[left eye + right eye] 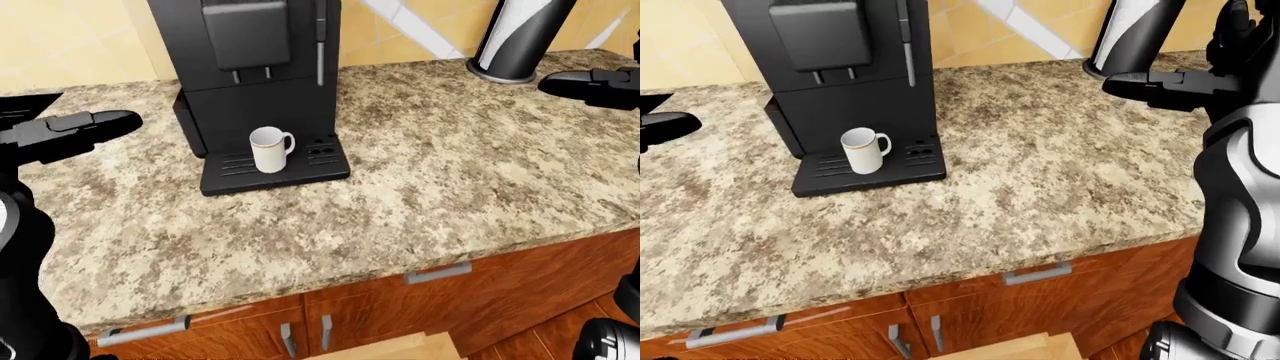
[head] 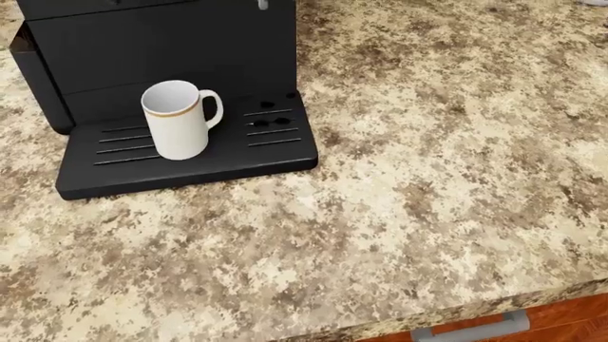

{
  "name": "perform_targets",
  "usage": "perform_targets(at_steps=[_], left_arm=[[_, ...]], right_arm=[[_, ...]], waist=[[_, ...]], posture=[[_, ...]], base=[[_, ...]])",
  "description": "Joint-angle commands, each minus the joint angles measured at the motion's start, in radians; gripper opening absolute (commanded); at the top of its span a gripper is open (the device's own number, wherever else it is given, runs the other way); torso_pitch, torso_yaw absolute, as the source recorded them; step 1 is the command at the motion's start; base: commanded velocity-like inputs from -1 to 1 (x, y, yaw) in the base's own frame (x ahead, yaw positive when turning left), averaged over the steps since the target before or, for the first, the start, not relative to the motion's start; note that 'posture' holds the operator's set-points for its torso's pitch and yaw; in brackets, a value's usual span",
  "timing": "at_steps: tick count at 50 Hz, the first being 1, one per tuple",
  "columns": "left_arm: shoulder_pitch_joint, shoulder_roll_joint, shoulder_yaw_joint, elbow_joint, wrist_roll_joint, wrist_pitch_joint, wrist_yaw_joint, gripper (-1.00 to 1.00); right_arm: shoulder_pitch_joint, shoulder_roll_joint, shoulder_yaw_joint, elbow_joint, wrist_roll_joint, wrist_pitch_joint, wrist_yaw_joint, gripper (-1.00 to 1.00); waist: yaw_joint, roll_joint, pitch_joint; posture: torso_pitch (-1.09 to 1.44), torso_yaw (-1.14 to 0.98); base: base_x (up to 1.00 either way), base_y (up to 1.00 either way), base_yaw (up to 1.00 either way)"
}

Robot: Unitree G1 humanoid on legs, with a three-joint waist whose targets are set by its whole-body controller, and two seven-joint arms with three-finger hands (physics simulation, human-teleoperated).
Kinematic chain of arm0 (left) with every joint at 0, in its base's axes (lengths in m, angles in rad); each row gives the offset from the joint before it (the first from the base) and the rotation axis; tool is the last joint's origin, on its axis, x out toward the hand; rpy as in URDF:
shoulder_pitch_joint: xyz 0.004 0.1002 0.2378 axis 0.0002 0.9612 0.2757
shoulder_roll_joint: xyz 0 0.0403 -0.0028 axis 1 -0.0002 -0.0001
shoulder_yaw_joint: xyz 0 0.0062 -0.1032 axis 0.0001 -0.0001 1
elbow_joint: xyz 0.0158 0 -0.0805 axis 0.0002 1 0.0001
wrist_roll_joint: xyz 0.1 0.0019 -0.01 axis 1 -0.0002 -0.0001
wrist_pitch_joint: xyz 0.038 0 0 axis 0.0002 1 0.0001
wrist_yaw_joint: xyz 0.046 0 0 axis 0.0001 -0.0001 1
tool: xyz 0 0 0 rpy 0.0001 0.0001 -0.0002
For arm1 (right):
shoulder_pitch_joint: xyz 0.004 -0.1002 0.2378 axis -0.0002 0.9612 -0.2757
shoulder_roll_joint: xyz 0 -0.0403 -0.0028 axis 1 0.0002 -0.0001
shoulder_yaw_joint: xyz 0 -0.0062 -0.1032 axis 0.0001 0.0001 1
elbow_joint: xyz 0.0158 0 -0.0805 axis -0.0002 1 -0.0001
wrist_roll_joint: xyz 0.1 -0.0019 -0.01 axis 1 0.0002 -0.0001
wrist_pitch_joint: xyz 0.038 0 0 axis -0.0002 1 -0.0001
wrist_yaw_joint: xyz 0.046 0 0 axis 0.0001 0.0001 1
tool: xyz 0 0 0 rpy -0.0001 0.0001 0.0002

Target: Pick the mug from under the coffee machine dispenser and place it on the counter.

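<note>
Closest to the robot are brown wooden cupboard doors [image 1: 400, 307] with grey handles [image 1: 438, 272]. Above them is the speckled bench [image 2: 428, 178]. The white mug [image 2: 177, 119] stands upright on the black drip tray [image 2: 190, 153] of the coffee machine [image 1: 250, 60], right under its spouts, with its handle pointing to the right in the head view. The left hand [image 1: 85, 127] hangs over the bench, well apart from the mug. The right hand [image 1: 1150, 86] hangs far to the right. I cannot tell if their fingers are spread or pressed together. Farthest away stands a black and white roll holder [image 1: 520, 37] by the yellow wall.
</note>
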Motion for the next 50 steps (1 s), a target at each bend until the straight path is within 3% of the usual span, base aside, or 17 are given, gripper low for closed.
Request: perform_targets(at_steps=[1,4,5,7,11,16,24,31,34,39,43,50], left_arm=[[-0.033,-0.007,0.009,-0.048,0.017,0.019,0.023,1.0],[-0.033,-0.079,-0.01,-0.119,0.03,0.087,0.1,1.0],[-0.014,-0.089,-0.038,-0.14,0.086,0.045,0.143,1.0],[-0.024,-0.139,-0.038,-0.169,0.095,0.117,0.171,1.0],[-0.015,-0.186,-0.102,-0.237,0.171,0.182,0.207,1.0],[-0.063,-0.271,-0.129,-0.316,0.209,0.333,0.209,1.0],[-0.144,-0.331,-0.187,-0.414,0.301,0.51,0.181,1.0],[-0.152,-0.463,-0.302,-0.415,0.406,0.514,0.188,1.0],[-0.154,-0.529,-0.374,-0.415,0.475,0.507,0.189,1.0],[-0.157,-0.605,-0.461,-0.415,0.59,0.504,0.151,1.0],[-0.169,-0.641,-0.489,-0.415,0.653,0.509,0.125,1.0],[-0.204,-0.68,-0.509,-0.362,0.653,0.465,0.173,1.0]], right_arm=[[-0.03,-0.018,-0.009,-0.022,-0.013,-0.031,-0.005,1.0],[-0.028,-0.018,-0.013,-0.019,-0.018,-0.023,-0.009,1.0],[-0.028,-0.019,-0.013,-0.019,-0.02,-0.022,-0.01,1.0],[-0.032,-0.022,-0.014,-0.017,-0.021,-0.018,-0.012,1.0],[-0.03,-0.022,-0.011,-0.014,-0.029,-0.017,-0.013,1.0],[-0.028,-0.021,-0.013,-0.015,-0.033,-0.013,-0.009,1.0],[-0.027,-0.021,-0.014,-0.012,-0.038,-0.011,-0.007,1.0],[-0.031,-0.025,-0.016,-0.011,-0.038,-0.008,-0.008,1.0],[-0.033,-0.025,-0.015,-0.009,-0.037,-0.008,-0.009,1.0],[-0.032,-0.027,-0.017,-0.007,-0.036,-0.009,-0.009,1.0],[-0.028,-0.026,-0.017,-0.008,-0.035,-0.01,-0.01,1.0],[-0.027,-0.026,-0.019,-0.007,-0.034,-0.012,-0.01,1.0]], waist=[[-0.001,0.0,-0.023],[0.001,-0.003,-0.023],[0.002,-0.003,-0.023],[0.002,-0.006,-0.023],[0.004,-0.009,-0.024],[0.007,-0.017,-0.026],[0.01,-0.023,-0.025],[0.014,-0.031,-0.026],[0.014,-0.035,-0.028],[0.014,-0.044,-0.029],[0.014,-0.049,-0.029],[0.015,-0.055,-0.031]], posture=[[0.0,0.0],[0.0,0.0],[0.0,0.0],[0.0,0.0],[0.0,0.0],[0.0,0.0],[0.0,0.0],[0.0,0.0],[0.0,0.0],[0.0,0.0],[0.0,0.0],[0.0,0.0]], base=[[0.0,0.0,0.0],[0.0,0.0,0.0],[0.0,0.0,0.0],[0.0,0.0,0.0],[0.0,0.0,0.0],[0.0,0.0,0.0],[0.0,0.0,0.0],[0.0,0.0,0.0],[0.0,0.0,0.0],[0.0,0.0,0.0],[0.0,0.0,0.0],[0.0,0.0,0.0]])
